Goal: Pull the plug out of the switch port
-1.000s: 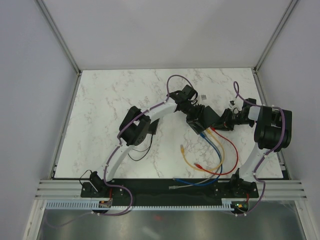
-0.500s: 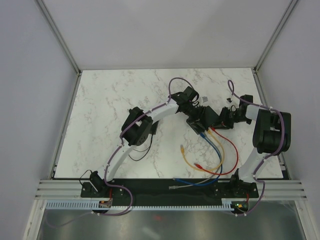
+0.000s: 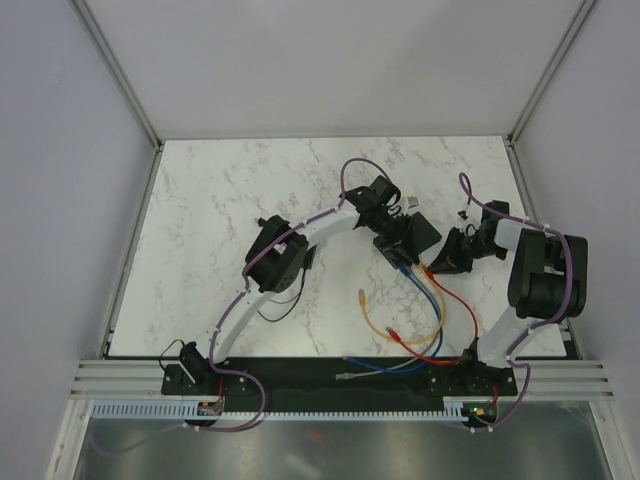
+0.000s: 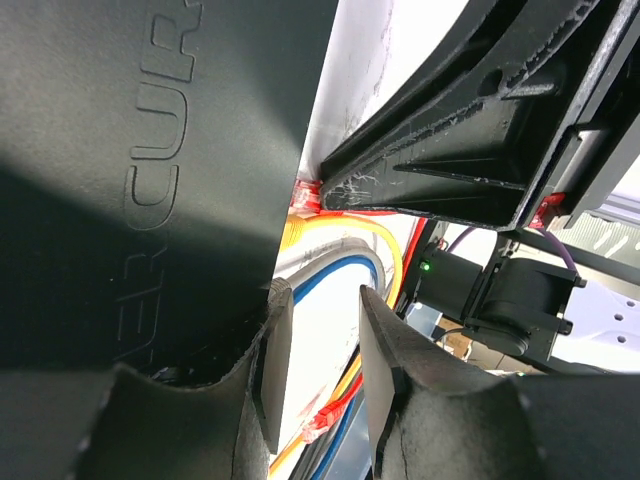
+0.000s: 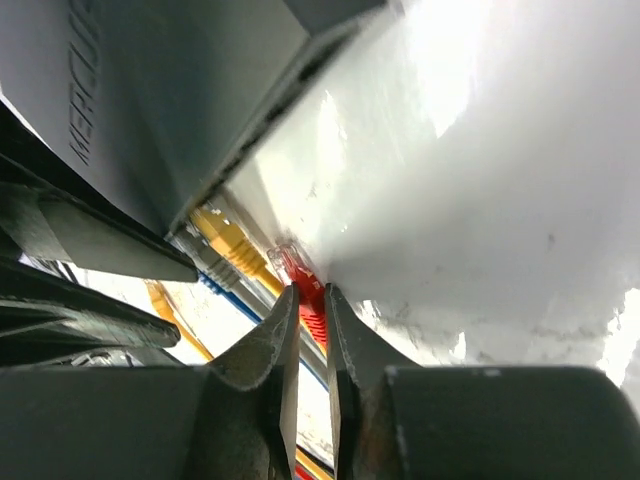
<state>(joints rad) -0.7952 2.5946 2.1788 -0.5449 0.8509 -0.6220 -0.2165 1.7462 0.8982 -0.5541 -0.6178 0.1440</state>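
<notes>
Your right gripper [image 5: 310,293] is pinched almost shut on the red plug [image 5: 293,266], right at the socket edge of the switch [image 3: 421,232], which lies on the marble table [image 3: 220,220] between both arms, while your left gripper [image 4: 320,296] rests at that edge, fingers partly apart, holding nothing.

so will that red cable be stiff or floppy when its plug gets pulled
Likely floppy: the red cable lies in a loose curve on the table, so it should trail the right hand. The small red plug pinched in that hand could slip. The flat switch looks light and may drag along.
</notes>
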